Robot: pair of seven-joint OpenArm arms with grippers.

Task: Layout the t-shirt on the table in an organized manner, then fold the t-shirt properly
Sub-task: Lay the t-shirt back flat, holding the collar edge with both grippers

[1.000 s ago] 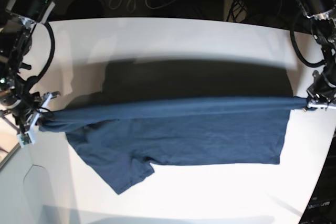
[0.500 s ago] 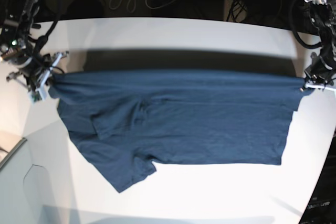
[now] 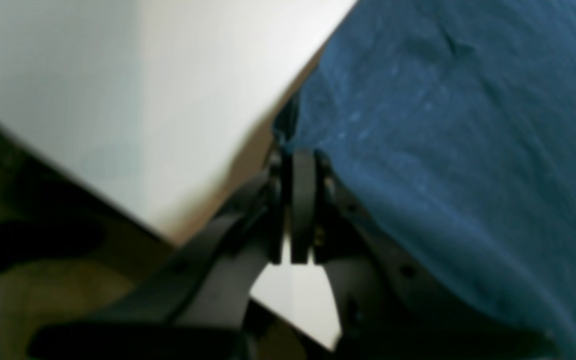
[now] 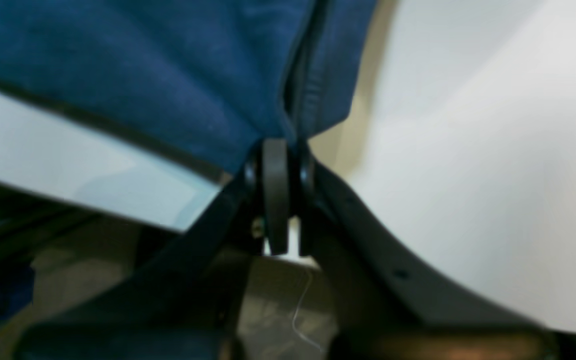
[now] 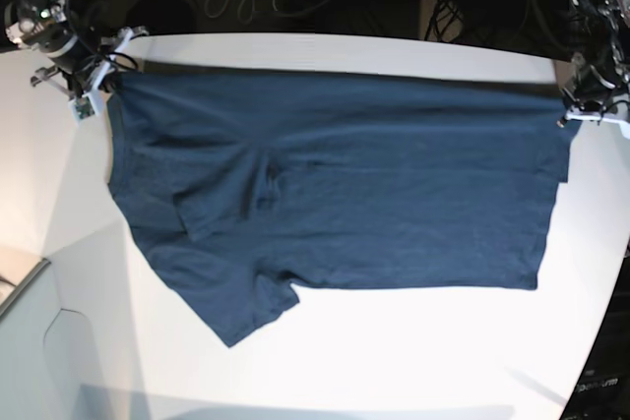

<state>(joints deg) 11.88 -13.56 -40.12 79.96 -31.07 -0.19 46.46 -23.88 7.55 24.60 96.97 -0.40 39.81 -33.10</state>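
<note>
Nearest me, the front of the desk (image 5: pixel 394 361) lay bare and white, and just above it one sleeve of the t-shirt (image 5: pixel 335 194) trailed off towards the near left corner. The shirt itself lay spread across the middle of the desk, mostly flat, with a rumpled fold left of centre. At the far edge I had both top corners pinched: the right gripper (image 5: pixel 98 86), on the left of the base view, had its jaws clenched on one corner, and the left gripper (image 5: pixel 581 110), on the opposite side, had its jaws clamped on the other. Both wrist views showed cloth bunched right at the closed tips. To do this spreading step well, I judged I needed to keep the far hem taut between the two arms and level with the desk's far edge, then lower both corners together so no slack folded under. I reckoned the crease near the left sleeve would want smoothing before any fold, and letting go too high could let the corners curl back
</note>
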